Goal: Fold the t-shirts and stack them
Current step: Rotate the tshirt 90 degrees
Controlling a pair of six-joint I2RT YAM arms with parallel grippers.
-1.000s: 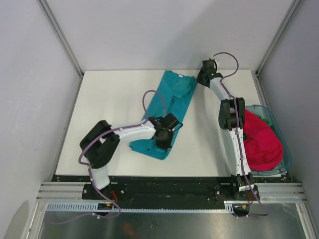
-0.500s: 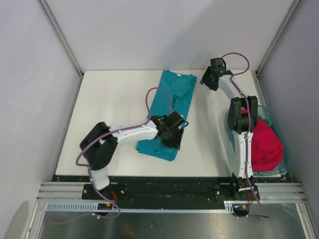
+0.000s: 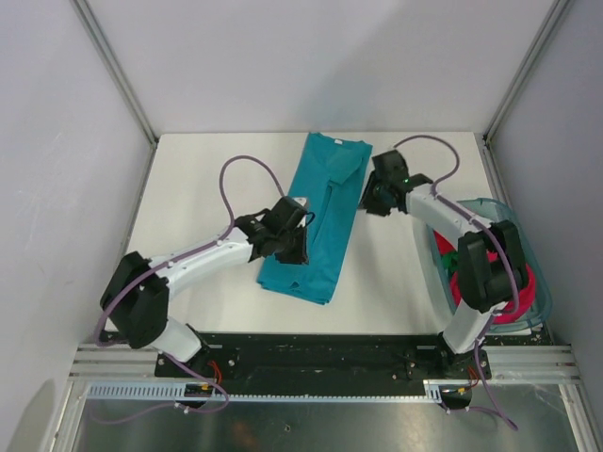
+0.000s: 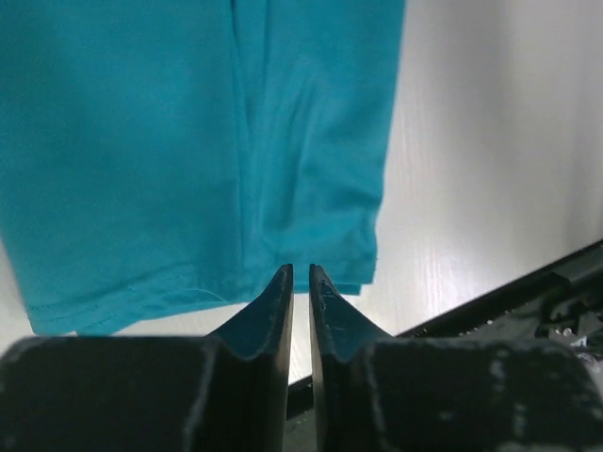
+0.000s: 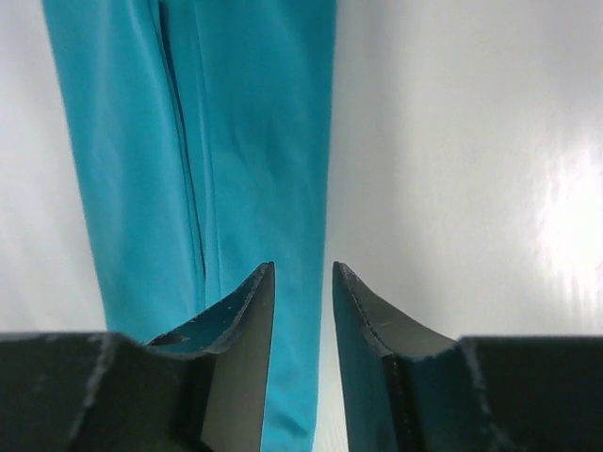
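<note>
The teal-blue t-shirt point(image 3: 325, 221) lies on the white table point(image 3: 207, 188) folded into a long narrow strip, collar end at the back. My left gripper point(image 3: 290, 250) hovers over the strip's left side near its front hem. In the left wrist view point(image 4: 301, 273) its jaws are almost touching and hold nothing, with the teal hem point(image 4: 188, 141) below. My right gripper point(image 3: 370, 200) is at the strip's right edge. In the right wrist view point(image 5: 301, 268) its jaws stand slightly apart and empty over that edge point(image 5: 236, 141). The magenta-red t-shirt point(image 3: 513, 301) lies in the basket, with a bit of green point(image 3: 443, 270) beside it.
A translucent teal plastic basket point(image 3: 513, 221) stands at the table's right edge, behind my right arm. The table's near edge and black rail point(image 4: 509, 301) lie just past the shirt's hem. Grey walls enclose the table on three sides.
The teal shirt still lies as a strip, its front end shifted to the right. My left gripper has risen from its front end. My right gripper has come forward from the collar to the right edge.
</note>
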